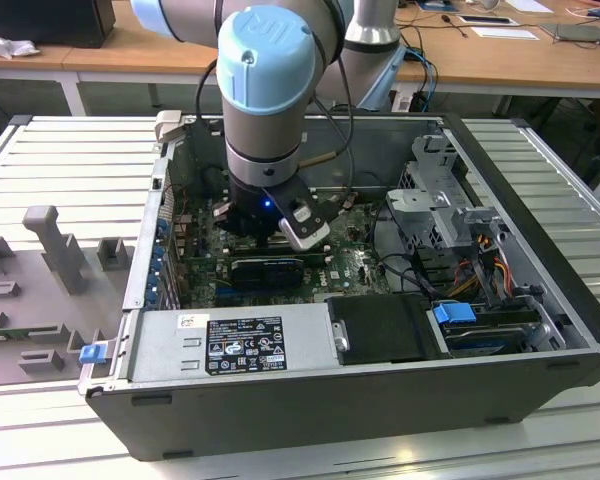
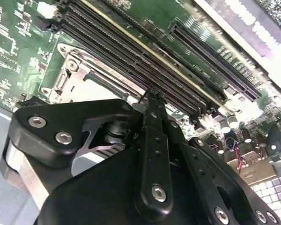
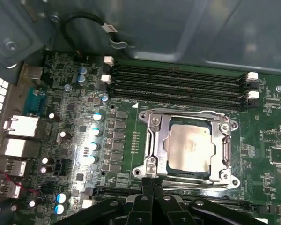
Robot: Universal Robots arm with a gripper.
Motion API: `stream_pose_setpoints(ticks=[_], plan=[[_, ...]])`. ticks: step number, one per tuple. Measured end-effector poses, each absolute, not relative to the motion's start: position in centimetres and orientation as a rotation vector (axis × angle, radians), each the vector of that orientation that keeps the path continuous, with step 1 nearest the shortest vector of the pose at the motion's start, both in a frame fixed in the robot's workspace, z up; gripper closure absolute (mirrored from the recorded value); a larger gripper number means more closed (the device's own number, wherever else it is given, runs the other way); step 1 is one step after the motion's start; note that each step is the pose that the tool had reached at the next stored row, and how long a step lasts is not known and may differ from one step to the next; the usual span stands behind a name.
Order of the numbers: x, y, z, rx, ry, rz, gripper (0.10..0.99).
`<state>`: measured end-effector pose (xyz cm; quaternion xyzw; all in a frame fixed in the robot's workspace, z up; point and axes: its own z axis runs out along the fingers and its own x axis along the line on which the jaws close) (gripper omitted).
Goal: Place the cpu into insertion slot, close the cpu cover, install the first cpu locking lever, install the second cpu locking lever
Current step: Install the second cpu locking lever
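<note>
Item, nearest in the exterior view: a grey metal power-supply box with a black label, set along the near wall of the open dark-grey computer case, which is laid on a pale ribbed worktop.

Item: the black gripper, carried low over the green motherboard by a grey arm with a pale-blue cap. In both wrist views the jaws are seen pressed together, nothing pinched, their tips just beside the near edge of the socket.

Item: the small square cpu with pale silver-grey metal top, seated flat in the square insertion slot. The thin silvery cpu cover is laid down around it.

Item, beyond the socket: four long black memory slots with white end clips.

Item, farthest: wooden desks.
</note>
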<state>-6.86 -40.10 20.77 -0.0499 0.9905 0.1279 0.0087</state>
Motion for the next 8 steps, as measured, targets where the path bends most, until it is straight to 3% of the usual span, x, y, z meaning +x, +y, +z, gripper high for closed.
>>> stream_pose_setpoints(ticks=[8], plan=[[-7.62,-40.46,20.09,-0.16,3.082,0.47,0.98]])
